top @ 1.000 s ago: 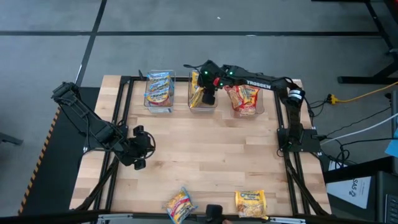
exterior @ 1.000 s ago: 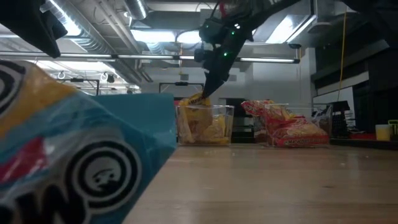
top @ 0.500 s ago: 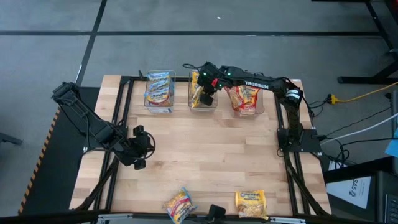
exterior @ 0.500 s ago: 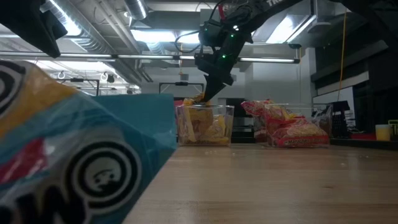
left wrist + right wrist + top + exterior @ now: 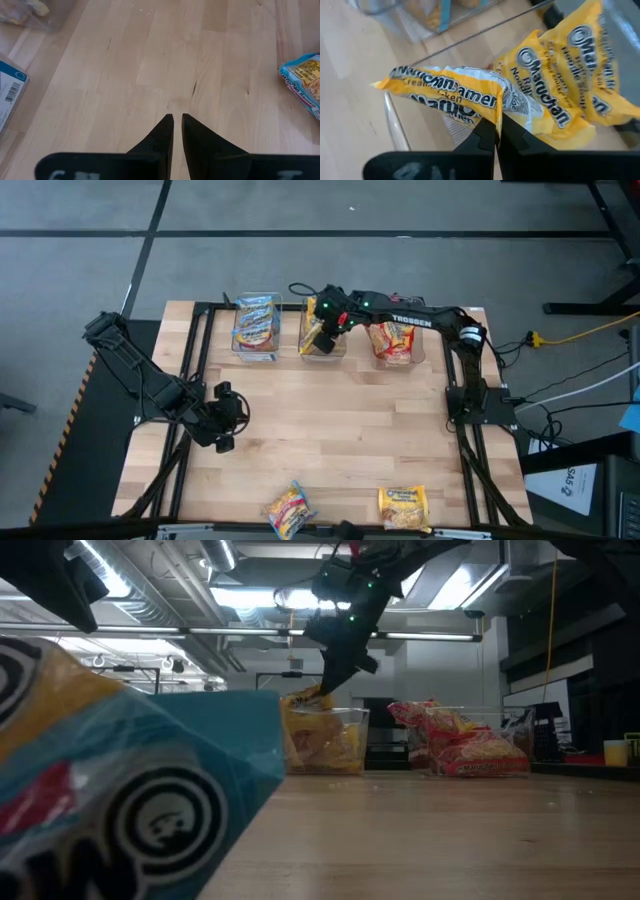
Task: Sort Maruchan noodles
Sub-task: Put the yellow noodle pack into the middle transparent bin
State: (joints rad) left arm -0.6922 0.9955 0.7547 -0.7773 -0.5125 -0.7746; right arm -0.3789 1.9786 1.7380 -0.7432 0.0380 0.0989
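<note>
Noodles filled three clear bins along the far edge of the tabletop point(image 5: 330, 430): blue-trimmed packets in the left bin point(image 5: 256, 326), yellow ones in the middle bin point(image 5: 322, 333), red ones in the right bin point(image 5: 395, 340). The right end effector point(image 5: 326, 332) hung over the middle bin, its fingers pressed together with a yellow-trimmed packet point(image 5: 450, 97) pinched between their tips. From the right wrist view that packet lay across the bin's rim, with more yellow packets point(image 5: 575, 85) crumpled inside behind it. In the low view the same end effector point(image 5: 326, 686) pointed down at the top of the yellow heap point(image 5: 312, 735), and the red packets point(image 5: 465, 745) sat piled in the bin beside it.

The left end effector point(image 5: 224, 418) waited well above the left side of the tabletop, well apart from the bins. Its fingers point(image 5: 162, 132) stood nearly together, a thin slit between them and nothing held.

Two packets lay loose near the front edge: a blue-trimmed packet point(image 5: 288, 508) and, to its right, a yellow-trimmed loose one point(image 5: 403, 506). The blue one showed at the edge of the left wrist view point(image 5: 305, 82), and loomed large and close in the low view point(image 5: 120, 790).
</note>
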